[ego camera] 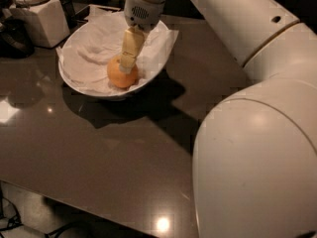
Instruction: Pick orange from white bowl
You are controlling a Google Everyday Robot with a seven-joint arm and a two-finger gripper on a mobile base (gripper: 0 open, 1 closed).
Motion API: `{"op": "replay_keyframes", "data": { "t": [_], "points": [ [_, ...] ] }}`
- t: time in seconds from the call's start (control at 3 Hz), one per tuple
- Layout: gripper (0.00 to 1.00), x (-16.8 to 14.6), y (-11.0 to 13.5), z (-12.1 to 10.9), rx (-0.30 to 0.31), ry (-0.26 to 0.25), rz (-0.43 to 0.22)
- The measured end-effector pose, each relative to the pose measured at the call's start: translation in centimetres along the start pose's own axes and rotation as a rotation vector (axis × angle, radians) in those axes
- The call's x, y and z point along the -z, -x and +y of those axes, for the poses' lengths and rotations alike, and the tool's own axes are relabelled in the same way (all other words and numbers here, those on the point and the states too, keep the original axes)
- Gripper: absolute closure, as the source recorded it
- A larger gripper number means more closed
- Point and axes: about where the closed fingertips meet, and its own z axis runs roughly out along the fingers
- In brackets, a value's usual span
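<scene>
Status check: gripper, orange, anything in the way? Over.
Gripper coming down over the white bowl, above the orange. Orange resting on crumpled paper. Nothing in the way; white container sits apart, left of bowl.

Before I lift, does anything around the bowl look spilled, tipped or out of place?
Nothing stands out. The orange sits in the white bowl on its crumpled paper, with the end effector coming down above the fruit. The bowl looks level on the table; the paper overhangs its right rim, nothing spilled.
</scene>
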Motion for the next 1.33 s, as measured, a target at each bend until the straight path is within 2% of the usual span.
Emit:
{"op": "replay_keyframes", "data": {
  "t": [0.33, 0.67, 1.33],
  "points": [
    [0.26, -2.4, 0.6, -0.5, -0.003, 0.049, 0.006],
    [0.27, -3.4, 1.1, -0.2, 0.008, 0.073, 0.008],
    [0.23, -5.1, 2.5, 0.6, 0.062, 0.105, 0.038]
  ]
}}
